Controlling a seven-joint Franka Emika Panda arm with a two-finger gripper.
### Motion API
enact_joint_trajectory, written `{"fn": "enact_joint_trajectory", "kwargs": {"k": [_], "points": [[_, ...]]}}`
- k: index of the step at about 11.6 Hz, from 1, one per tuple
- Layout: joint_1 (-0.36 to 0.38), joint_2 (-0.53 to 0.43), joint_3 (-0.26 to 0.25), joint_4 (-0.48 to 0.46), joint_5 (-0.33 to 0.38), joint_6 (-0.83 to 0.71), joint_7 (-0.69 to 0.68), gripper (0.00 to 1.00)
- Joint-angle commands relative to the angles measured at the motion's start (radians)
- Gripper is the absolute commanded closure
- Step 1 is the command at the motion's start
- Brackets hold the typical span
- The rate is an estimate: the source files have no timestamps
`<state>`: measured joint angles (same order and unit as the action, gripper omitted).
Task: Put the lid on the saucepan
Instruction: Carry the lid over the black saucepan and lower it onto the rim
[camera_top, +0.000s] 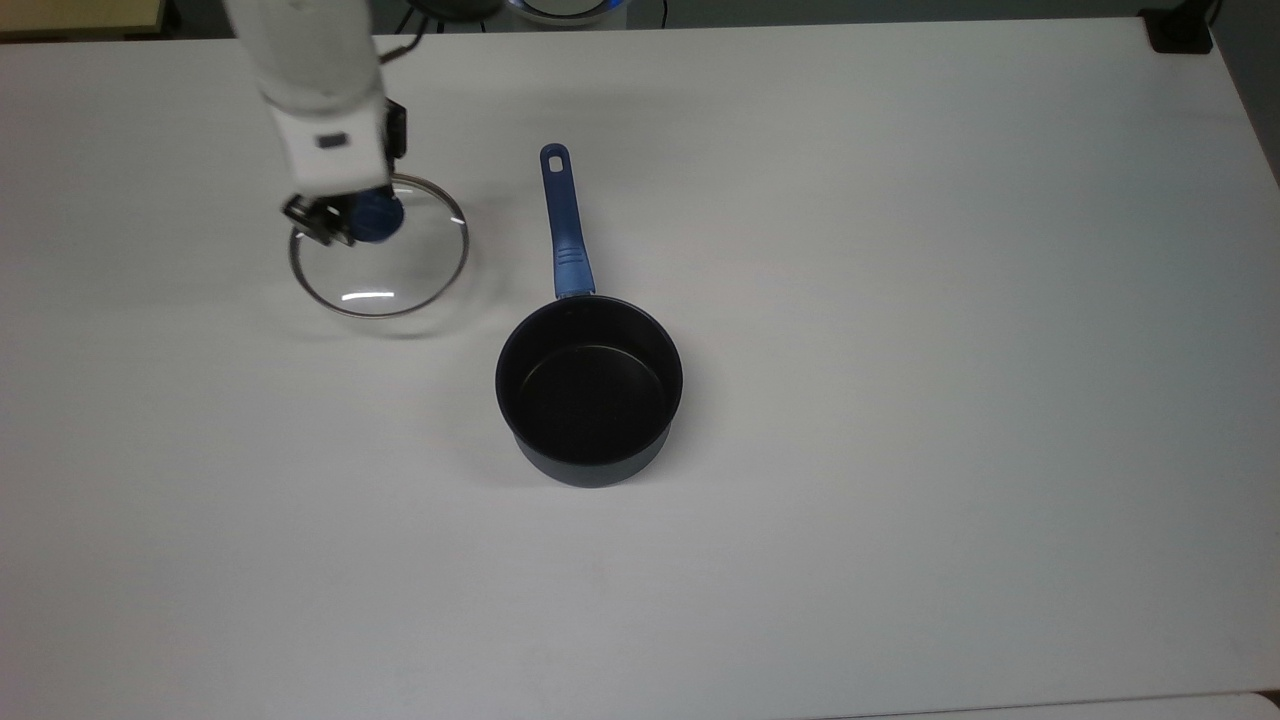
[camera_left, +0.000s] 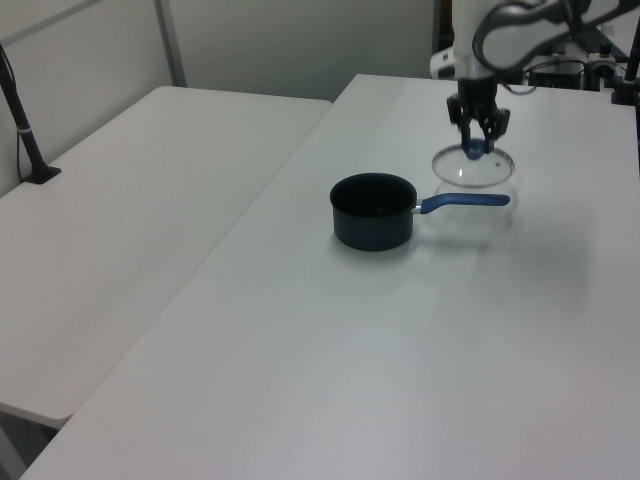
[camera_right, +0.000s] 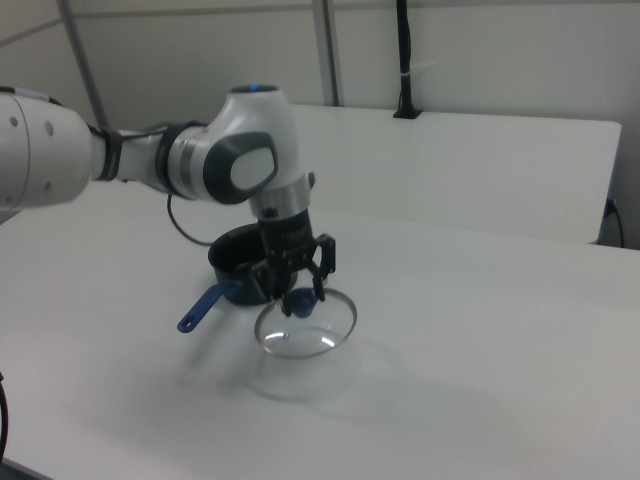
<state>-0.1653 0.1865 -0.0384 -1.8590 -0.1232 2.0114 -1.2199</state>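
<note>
Carrying step: claw (camera_top: 345, 222) clamped on lid (camera_top: 400, 270) knob, lifted off counter (camera_top: 900, 300); next, centring above saucepan (camera_top: 590, 390), then lowering.

Two white tables (camera_left: 140, 200) stand side by side before pale partition walls (camera_left: 290, 40).

White rounded arm (camera_right: 60, 150), grey joint (camera_right: 240, 170) (blue light on top), black cable, black hand (camera_right: 297, 290).
</note>
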Motion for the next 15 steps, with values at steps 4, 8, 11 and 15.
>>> {"fn": "enact_joint_trajectory", "kwargs": {"k": [4,8,11,15], "points": [[0.062,0.122,0.011,0.32,0.12,-0.167,0.611,0.54],[0.189,0.162,0.011,0.383,0.161,-0.155,0.896,0.53],[0.266,0.221,0.011,0.443,0.16,-0.082,1.025,0.53],[0.293,0.254,0.011,0.437,0.155,-0.049,1.05,0.53]]}}
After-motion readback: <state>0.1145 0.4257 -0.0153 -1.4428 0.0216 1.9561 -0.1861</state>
